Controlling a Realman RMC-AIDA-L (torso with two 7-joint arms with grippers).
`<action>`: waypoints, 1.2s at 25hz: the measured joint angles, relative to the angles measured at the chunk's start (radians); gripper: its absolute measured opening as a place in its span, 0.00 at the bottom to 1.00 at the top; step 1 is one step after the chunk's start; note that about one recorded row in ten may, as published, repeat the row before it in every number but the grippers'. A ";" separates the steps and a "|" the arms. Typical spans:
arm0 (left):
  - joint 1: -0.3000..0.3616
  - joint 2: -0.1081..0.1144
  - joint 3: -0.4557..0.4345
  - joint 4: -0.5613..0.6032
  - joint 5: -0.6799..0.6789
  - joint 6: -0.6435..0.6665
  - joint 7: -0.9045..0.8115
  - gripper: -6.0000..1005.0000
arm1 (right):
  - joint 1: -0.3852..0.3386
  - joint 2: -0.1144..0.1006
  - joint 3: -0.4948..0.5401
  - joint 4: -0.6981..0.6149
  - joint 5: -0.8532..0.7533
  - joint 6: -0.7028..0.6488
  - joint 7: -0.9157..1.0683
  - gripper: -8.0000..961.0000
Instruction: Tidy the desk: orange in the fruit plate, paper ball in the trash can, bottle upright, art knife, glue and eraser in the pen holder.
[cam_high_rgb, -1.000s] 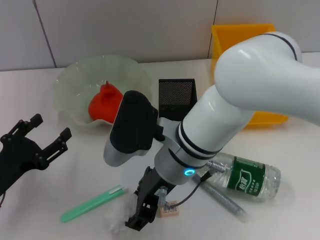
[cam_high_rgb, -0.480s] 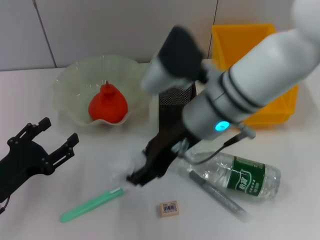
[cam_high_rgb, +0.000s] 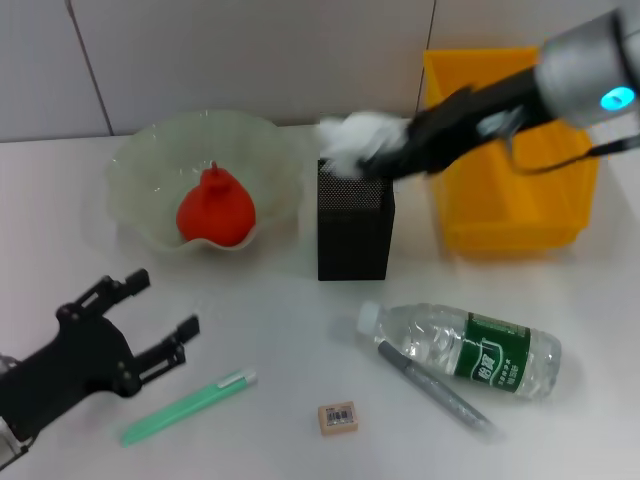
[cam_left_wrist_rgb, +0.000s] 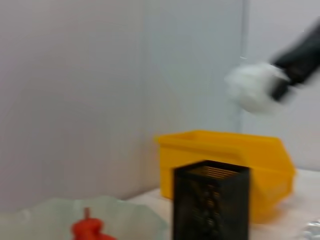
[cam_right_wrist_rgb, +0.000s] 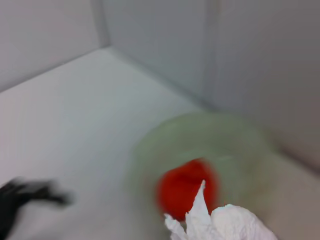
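Trash can: the yellow trash can (cam_high_rgb: 515, 215) sits at 2 o'clock on my desk, open side up.
Fruit plate: the fruit plate (cam_high_rgb: 140, 160) at 10 o'clock holds the orange (cam_high_rgb: 214, 208).
Pen holder: the black pen holder (cam_high_rgb: 355, 222) stands mid-desk.
Right gripper: my right gripper (cam_high_rgb: 385, 150) pinches the paper ball (cam_high_rgb: 358, 143) in the air above the pen holder.
Left gripper: my left gripper (cam_high_rgb: 135, 335) moves splayed at 8 o'clock.
Doing it well: I judge I should carry on towards 2 o'clock until fully over the bin before letting go.
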 joint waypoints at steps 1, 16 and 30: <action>0.002 -0.001 0.003 0.005 0.016 0.006 -0.006 0.82 | 0.000 0.000 0.000 0.000 0.000 0.000 0.000 0.61; -0.004 0.000 0.005 0.036 0.115 0.036 -0.064 0.82 | -0.020 0.008 0.126 -0.139 -0.291 0.276 -0.035 0.61; 0.003 0.002 0.007 0.054 0.121 0.043 -0.086 0.81 | -0.035 0.009 0.136 -0.248 -0.320 0.379 -0.018 0.75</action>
